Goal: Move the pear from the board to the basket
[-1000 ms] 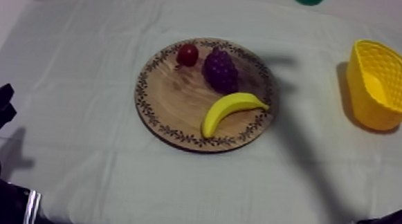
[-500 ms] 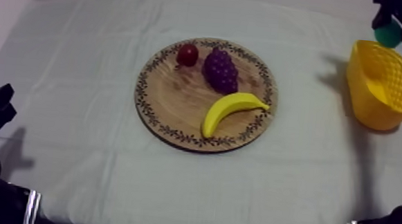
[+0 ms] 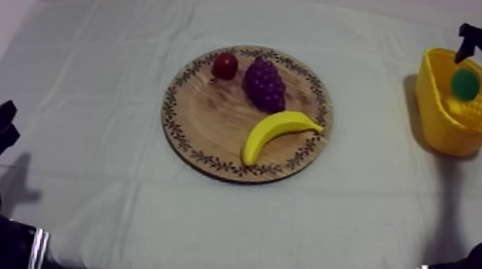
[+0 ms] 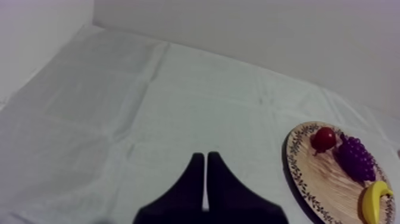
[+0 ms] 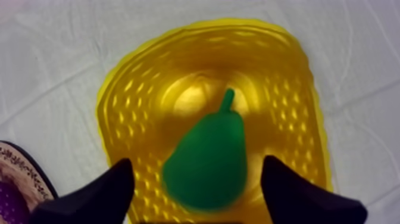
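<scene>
Near the far right corner of the tabletop, the right jaws hang over the mouth of the yellow basket. They stand well apart, with nothing clamped between them. The pear lies in the gap beneath them and touches neither one. Its stem points toward the basket's middle and its green body is framed by the yellow lattice wall. Whether it sits on the basket floor or hangs just above it, I cannot tell.

The step in hand looks to be the release and the getaway. The clean way out is a straight rise with the jaws wide. That way neither tip can catch the rim and tilt or drag the light basket, which stands close to the right edge. Any sideways swing is best left until the tips are above the rim. It would also be worth checking that the pear has settled inside and is not leaning on the wall.

The wooden board, at the middle of the tabletop, carries a banana, a bunch of grapes and a small red fruit. The left jaws lie together as a narrow wedge toward the near left corner, well apart from the board, and have no part to play here.
</scene>
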Available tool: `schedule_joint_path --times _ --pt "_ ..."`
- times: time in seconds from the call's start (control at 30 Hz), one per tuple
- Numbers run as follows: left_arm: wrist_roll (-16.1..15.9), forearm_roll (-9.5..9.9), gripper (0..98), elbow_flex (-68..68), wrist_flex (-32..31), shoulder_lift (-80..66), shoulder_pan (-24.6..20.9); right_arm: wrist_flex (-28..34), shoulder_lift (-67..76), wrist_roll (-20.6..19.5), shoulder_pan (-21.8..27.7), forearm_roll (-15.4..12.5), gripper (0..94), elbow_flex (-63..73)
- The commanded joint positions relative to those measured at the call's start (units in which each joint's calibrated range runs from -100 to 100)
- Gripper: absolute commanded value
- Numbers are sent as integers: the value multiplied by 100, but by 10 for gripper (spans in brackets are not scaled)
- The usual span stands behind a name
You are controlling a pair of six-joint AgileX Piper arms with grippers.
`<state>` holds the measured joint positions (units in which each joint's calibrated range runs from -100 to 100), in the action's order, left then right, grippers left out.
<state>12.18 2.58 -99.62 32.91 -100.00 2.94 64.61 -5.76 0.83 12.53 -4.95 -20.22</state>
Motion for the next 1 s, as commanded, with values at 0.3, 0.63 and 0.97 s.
schedule_joint_path --times 0.3,0.63,0.97 --pt "1 -1 1 -5 -1 0 -1 329 1638 287 173 -130 676 -69" --pt "1 -1 1 -5 -1 0 -1 338 4500 -104 -282 314 422 -906" --pt "0 -1 1 -5 -1 0 -1 -196 7015 -785 -1125 1108 97 -2944"
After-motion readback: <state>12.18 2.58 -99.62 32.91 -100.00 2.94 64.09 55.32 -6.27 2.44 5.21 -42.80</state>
